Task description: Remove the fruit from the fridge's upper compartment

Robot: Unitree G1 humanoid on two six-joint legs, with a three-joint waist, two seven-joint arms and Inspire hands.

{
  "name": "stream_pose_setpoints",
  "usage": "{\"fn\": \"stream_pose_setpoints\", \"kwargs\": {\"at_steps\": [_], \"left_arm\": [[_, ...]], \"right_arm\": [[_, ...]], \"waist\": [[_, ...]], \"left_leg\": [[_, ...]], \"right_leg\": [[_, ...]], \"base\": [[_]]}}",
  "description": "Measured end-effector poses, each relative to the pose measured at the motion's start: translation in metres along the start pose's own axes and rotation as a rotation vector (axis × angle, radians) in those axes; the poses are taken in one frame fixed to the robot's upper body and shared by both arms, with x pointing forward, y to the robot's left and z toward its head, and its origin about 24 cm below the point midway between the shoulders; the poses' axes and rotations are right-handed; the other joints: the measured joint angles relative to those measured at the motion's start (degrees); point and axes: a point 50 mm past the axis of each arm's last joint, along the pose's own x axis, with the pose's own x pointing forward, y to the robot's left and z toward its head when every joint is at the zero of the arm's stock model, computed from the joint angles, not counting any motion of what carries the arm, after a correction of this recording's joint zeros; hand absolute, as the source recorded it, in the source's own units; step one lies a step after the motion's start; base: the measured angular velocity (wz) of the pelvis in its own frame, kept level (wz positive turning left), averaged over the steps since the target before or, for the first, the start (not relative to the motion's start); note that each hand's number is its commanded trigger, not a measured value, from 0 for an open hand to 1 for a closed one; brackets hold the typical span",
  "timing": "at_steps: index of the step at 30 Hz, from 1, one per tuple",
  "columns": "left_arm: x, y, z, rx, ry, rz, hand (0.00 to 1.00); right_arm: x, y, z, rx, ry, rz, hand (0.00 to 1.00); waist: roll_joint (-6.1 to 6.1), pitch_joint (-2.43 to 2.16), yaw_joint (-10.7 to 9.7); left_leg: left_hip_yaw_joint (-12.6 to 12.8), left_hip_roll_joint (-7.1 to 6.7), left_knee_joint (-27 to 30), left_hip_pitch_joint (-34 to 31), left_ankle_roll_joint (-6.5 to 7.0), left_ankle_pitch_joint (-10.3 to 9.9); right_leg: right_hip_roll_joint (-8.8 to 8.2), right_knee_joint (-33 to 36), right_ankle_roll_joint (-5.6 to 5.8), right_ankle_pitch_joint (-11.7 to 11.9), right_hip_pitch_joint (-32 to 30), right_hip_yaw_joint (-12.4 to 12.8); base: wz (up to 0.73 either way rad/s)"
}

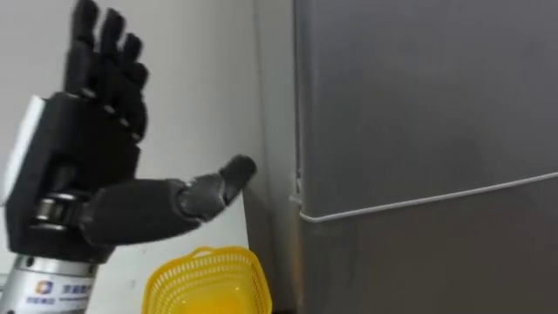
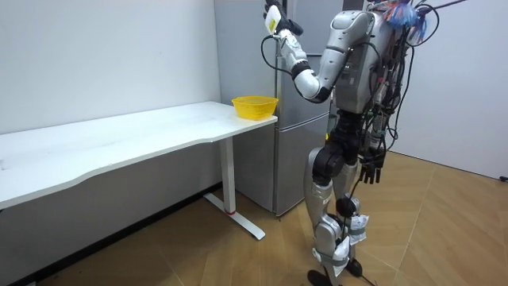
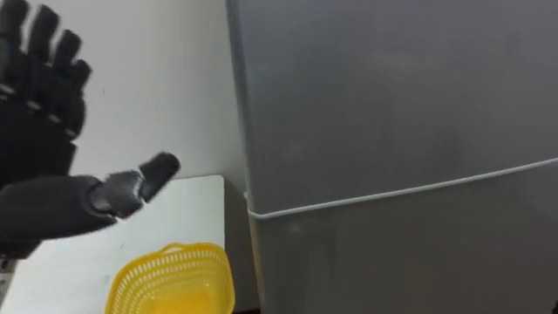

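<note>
Left eye view: the left robot hand [image 1: 96,131] is held up at 9 o'clock, released, fingers straight. It is near the closed upper door [image 1: 418,96] of the tall grey metal fridge [image 1: 418,262]. The thing to retrieve is hidden behind that door. A yellow slotted plastic basket [image 1: 209,277] sits at 6 o'clock.

Room view: the robot stands facing the fridge, beside the long white bench [image 2: 119,139]. The right robot hand [image 2: 371,170] hangs by its hip; released or clenched, I cannot tell.

Right eye view: no handle shows, so the hand could slip off the door edge, and the arm could knock the basket.

Count: 1 fridge, 3 doors, 1 basket, 1 bench.
</note>
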Motion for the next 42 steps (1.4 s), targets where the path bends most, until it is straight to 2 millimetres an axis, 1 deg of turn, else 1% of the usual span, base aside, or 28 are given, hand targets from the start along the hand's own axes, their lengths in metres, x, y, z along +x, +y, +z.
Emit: {"fn": "stream_pose_setpoints", "kwargs": {"at_steps": [6,8,11,14,16,17,18,25,28,35,41,42], "left_arm": [[0.011,-0.009,0.005,-0.043,-0.037,-0.097,0.0],[0.012,-0.014,0.005,-0.052,-0.039,-0.134,0.0],[0.012,-0.02,0.004,-0.09,-0.031,-0.179,0.0],[0.012,-0.022,0.003,-0.097,-0.028,-0.202,0.0],[0.012,-0.025,0.001,-0.113,-0.021,-0.223,0.0],[0.012,-0.028,0.0,-0.119,-0.015,-0.246,0.0],[0.012,-0.029,0.0,-0.121,-0.015,-0.251,0.0],[0.011,-0.028,-0.006,-0.159,0.003,-0.261,0.0],[0.011,-0.028,-0.009,-0.165,0.014,-0.259,0.0],[0.011,-0.027,-0.011,-0.167,0.023,-0.258,0.0],[0.011,-0.027,-0.011,-0.17,0.024,-0.256,0.0],[0.011,-0.027,-0.011,-0.17,0.024,-0.256,0.25]], "right_arm": [[0.0,-0.004,0.0,0.004,0.001,-0.001,0.0],[-0.001,-0.005,0.001,0.004,0.0,-0.003,0.0],[-0.001,-0.008,0.0,0.003,0.0,-0.01,0.0],[-0.002,-0.013,0.002,0.0,-0.003,-0.023,0.0],[-0.002,-0.014,0.002,-0.005,-0.002,-0.023,0.0],[-0.002,-0.014,0.003,-0.005,-0.004,-0.023,0.0],[-0.002,-0.013,0.003,-0.006,-0.005,-0.021,0.0],[-0.001,-0.014,0.009,-0.009,-0.005,-0.018,0.0],[-0.001,-0.015,0.012,-0.009,-0.009,-0.022,0.0],[-0.001,-0.014,0.009,-0.005,0.017,-0.017,0.0],[-0.001,-0.015,0.01,-0.004,0.015,-0.018,0.0],[-0.001,-0.015,0.01,-0.004,0.014,-0.018,0.0]], "waist": [[0.45,0.01,-1.32],[0.45,0.01,-1.37],[0.53,-0.02,-1.39],[0.51,-0.01,-1.41],[0.5,-0.01,-1.45],[0.5,0.0,-1.45],[0.48,0.01,-1.4],[0.43,0.09,-1.32],[0.63,0.25,-1.34],[0.81,0.29,-1.31],[0.94,0.31,-1.28],[0.94,0.3,-1.28]], "left_leg": [[0.03,0.04,-0.04,0.03,0.0,0.0],[0.04,0.07,-0.07,0.05,0.0,0.0],[1.31,0.19,-0.1,0.18,-0.01,0.01],[1.45,0.22,-0.11,0.16,-0.01,0.01],[1.65,0.23,-0.13,0.16,-0.01,0.01],[2.08,0.28,-0.17,0.18,-0.01,0.01],[2.46,0.34,-0.2,0.21,-0.01,0.0],[2.84,0.44,-0.54,0.74,-0.01,0.0],[2.84,0.52,-1.16,0.8,-0.01,0.0],[2.84,0.62,-1.21,0.71,-0.01,0.0],[2.84,0.63,-1.21,0.74,-0.01,0.0],[2.84,0.64,-1.21,0.73,-0.01,0.0]], "right_leg": [[0.06,0.12,-0.01,0.01,-0.45,0.49],[0.1,0.13,-0.02,0.02,-0.49,0.63],[0.18,0.11,-0.04,0.03,-0.62,1.31],[0.28,0.12,-0.05,0.03,-0.6,2.03],[0.29,0.11,-0.05,0.03,-0.61,2.07],[0.31,0.11,-0.05,0.04,-0.64,2.16],[0.35,0.1,-0.08,0.05,-0.66,2.25],[0.46,-0.06,-0.09,0.06,-0.38,2.24],[0.6,-0.14,-0.08,0.06,-0.4,2.24],[0.71,-0.12,-0.11,0.07,-0.49,2.2],[0.74,-0.07,-0.14,0.09,-0.49,2.21],[0.74,-0.07,-0.14,0.09,-0.49,2.2]], "base": [[-0.04],[-0.05],[-0.11],[-0.12],[-0.02],[0.0],[-0.03],[0.0],[0.01],[0.0],[0.0],[0.0]]}}
